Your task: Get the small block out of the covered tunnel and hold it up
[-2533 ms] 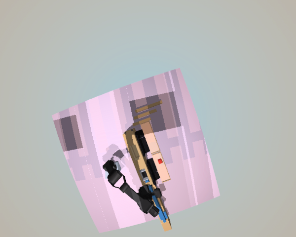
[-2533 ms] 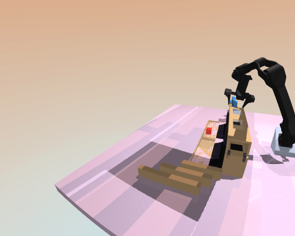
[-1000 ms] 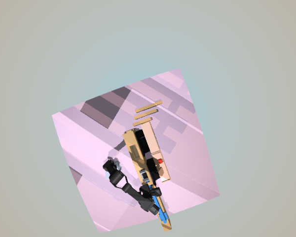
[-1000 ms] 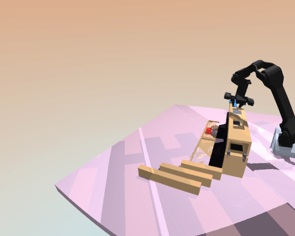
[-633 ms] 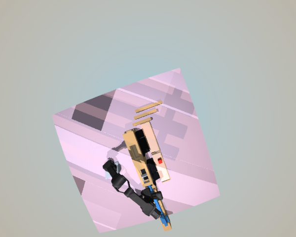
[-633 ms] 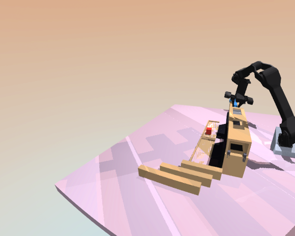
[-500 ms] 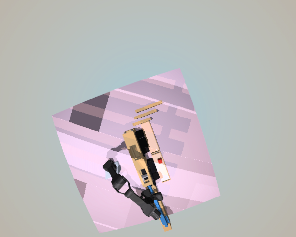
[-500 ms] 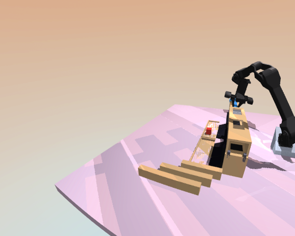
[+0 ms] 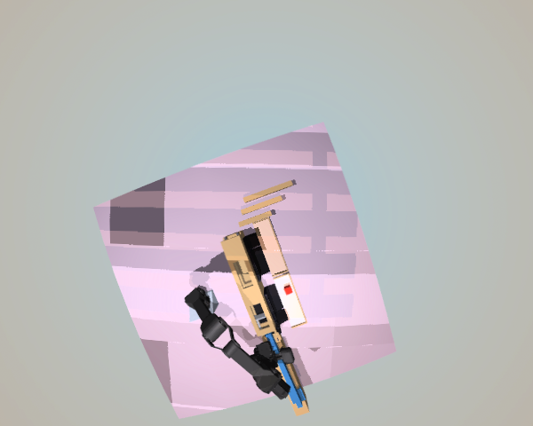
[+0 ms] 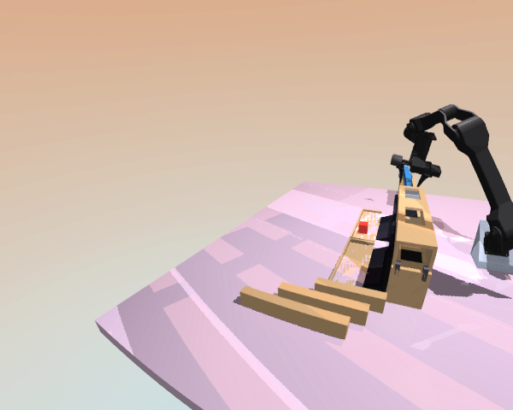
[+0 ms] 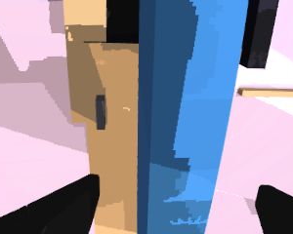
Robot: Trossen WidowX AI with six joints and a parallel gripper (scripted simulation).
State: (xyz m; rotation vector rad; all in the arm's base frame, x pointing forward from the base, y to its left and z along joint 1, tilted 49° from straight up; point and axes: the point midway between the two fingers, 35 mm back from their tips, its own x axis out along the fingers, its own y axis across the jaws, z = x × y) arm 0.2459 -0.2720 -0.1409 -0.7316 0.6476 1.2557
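The wooden tunnel (image 9: 251,297) (image 10: 415,236) stands on the table with windows in its roof. A grey part (image 10: 411,194) shows through the window nearest the handle; no block can be made out inside. The long blue handle (image 9: 294,391) (image 10: 407,175) (image 11: 205,122) sticks out of that end, above a wooden ledge (image 9: 302,409) (image 11: 114,171). My gripper (image 9: 274,355) (image 10: 409,180) (image 11: 178,190) is open above the handle, with its fingers spread to either side of it. A small red block (image 9: 288,289) (image 10: 362,227) lies in the pale two-part tray (image 9: 297,316) beside the tunnel.
Three wooden rods (image 9: 269,191) (image 9: 262,204) (image 9: 257,218) lie side by side beyond the tunnel's far end. Black panels (image 9: 256,254) (image 9: 275,304) stand between tunnel and tray. The arm's base is on the tunnel's other side. The handle reaches past the table edge.
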